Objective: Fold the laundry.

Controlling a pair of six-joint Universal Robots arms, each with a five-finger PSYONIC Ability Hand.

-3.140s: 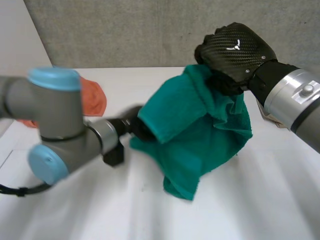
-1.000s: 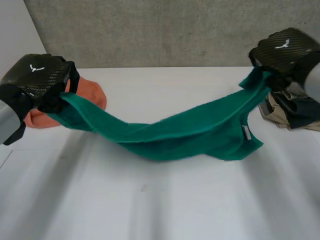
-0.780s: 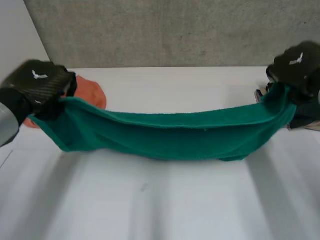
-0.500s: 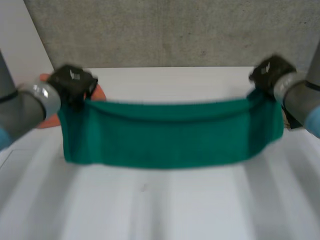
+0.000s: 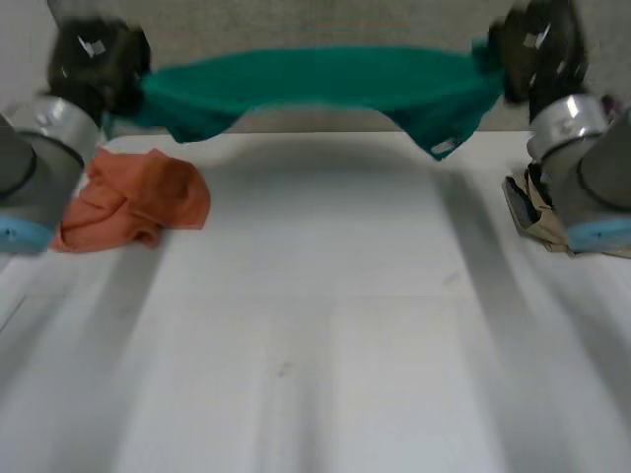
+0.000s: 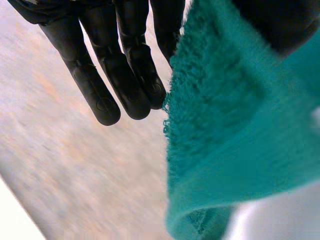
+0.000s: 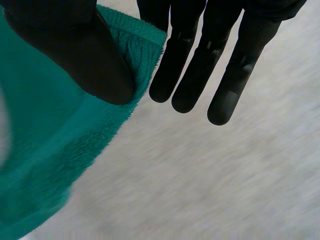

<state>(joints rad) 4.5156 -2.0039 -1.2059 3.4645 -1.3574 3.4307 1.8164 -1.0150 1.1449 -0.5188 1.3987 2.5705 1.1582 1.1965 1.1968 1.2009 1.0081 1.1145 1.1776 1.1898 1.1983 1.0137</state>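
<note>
So the green towel (image 5: 315, 79) is up in the air, stretched between both hands in front of the back wall and well clear of the white table (image 5: 315, 355). The left hand (image 5: 97, 57) has one end pinched under its thumb with the other fingers straight, and the right hand (image 5: 532, 44) has the same grip on the other end.

My take: keep both pinches tight and the pull even, then lower it so the hanging edge lands first on the bare patch between the orange cloth (image 5: 133, 197) and the clothes pile (image 5: 537, 212). A flap droops near the right hand, so watch that.

Half a second earlier it hung as a flat band low over the table. Now it's swung way up.
</note>
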